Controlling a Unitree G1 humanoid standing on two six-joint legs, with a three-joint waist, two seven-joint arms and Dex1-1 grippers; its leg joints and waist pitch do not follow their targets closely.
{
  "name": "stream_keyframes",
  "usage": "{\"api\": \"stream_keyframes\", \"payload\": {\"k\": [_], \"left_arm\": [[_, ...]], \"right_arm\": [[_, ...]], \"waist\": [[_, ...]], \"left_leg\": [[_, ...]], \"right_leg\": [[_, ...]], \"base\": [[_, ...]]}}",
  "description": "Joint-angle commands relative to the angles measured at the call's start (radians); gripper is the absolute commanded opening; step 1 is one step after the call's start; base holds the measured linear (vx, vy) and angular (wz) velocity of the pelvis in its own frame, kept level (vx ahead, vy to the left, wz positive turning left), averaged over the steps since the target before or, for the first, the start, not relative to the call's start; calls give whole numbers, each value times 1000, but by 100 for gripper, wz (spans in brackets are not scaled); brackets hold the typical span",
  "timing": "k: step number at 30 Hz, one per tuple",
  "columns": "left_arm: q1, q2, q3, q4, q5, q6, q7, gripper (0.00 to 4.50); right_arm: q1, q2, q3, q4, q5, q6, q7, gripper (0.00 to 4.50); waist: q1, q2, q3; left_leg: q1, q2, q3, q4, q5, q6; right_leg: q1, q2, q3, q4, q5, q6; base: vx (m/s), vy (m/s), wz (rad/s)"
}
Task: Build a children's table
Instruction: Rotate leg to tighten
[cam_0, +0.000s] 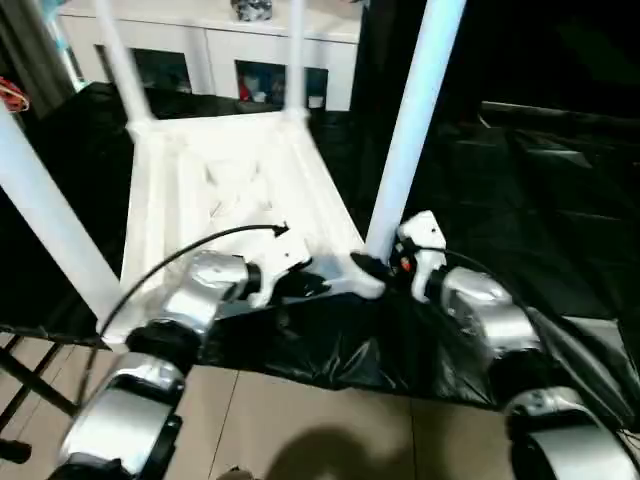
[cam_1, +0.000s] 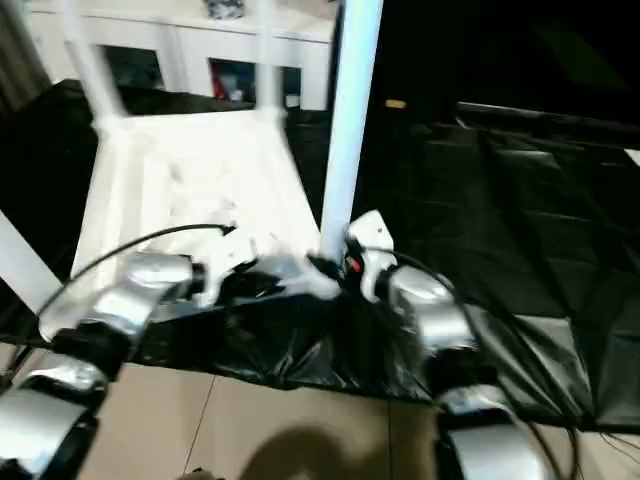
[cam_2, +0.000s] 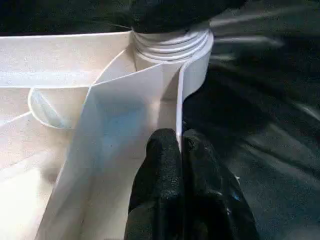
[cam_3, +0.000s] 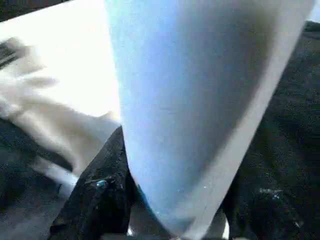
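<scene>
Left eye view: children's table (cam_0: 225, 185) upside down on the black sheet (cam_0: 520, 200), four legs up. Left gripper (cam_2: 180, 150) pinched on the rim wall beside the near right corner socket. Right gripper (cam_3: 170, 200) clamped around the fourth leg (cam_0: 415, 110) there. Step, I judge: seating the last leg; next needs twisting home.

The children's table (cam_0: 225, 190) lies upside down, legs up, before the cabinet (cam_0: 215, 50); both hands at its near edge.
</scene>
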Motion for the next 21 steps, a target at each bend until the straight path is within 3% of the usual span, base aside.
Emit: {"api": "stream_keyframes", "payload": {"k": [1, 6, 8, 10, 13, 15, 16, 19, 21], "left_arm": [[-53, -94, 5, -14, -9, 10, 123, 0], [-55, -136, 1, -26, -4, 16, 173, 0], [-43, -130, -10, -42, -6, -2, 142, 0], [-32, -119, -15, -53, -13, -20, 104, 0], [-5, -83, -27, -82, -27, -32, 16, 0], [1, -75, -29, -89, -32, -31, -2, 0], [13, -54, -33, -101, -37, -40, -40, 0], [21, -22, -33, -104, -43, -57, -83, 0], [23, -2, -27, -106, -49, -63, -114, 0]], "right_arm": [[-4, 114, 37, 101, -2, 75, -97, 195], [-45, 166, 9, 150, 1, 42, -184, 195], [-44, 160, 15, 137, -6, 16, -144, 251], [-37, 148, 17, 119, 1, 10, -93, 271], [-26, 99, 38, 97, -4, -6, 5, 293], [-21, 84, 50, 90, -9, -8, 36, 313], [-11, 51, 77, 81, -30, -17, 99, 322], [3, 1, 101, 62, -38, -31, 192, 342], [15, -39, 117, 43, -45, -41, 276, 358]], "waist": [[-6, 3, -49], [-8, 2, -52], [-8, 3, -53], [-7, 4, -53], [-8, 3, -54], [-5, 3, -54], [-4, 9, -55], [-2, 6, -59], [6, 10, -57]], "left_leg": [[16, 43, -35, -70, -329, -13], [12, 41, -33, -70, -325, 6], [11, 43, -32, -70, -317, 10], [10, 42, -29, -70, -315, 17], [4, 45, -30, -70, -293, 26], [9, 44, -25, -67, -288, 32], [8, 44, -27, -67, -282, 31], [2, 44, -25, -65, -247, 42], [3, 50, -21, -64, -234, 48]], "right_leg": [[28, -97, 46, -104, -533, -112], [28, -96, 49, -103, -484, -114], [29, -95, 50, -98, -445, -123], [32, -94, 51, -96, -416, -132], [37, -95, 52, -89, -380, -146], [34, -94, 53, -89, -364, -159], [37, -94, 53, -87, -357, -164], [44, -92, 51, -80, -297, -178], [42, -89, 51, -75, -255, -193]], "base": [[0, 0, 0], [0, 0, 0], [0, 0, 0], [0, 0, 0], [0, 0, 0], [0, 0, 0], [0, 0, 0], [0, 0, 0], [0, 0, 0]]}}
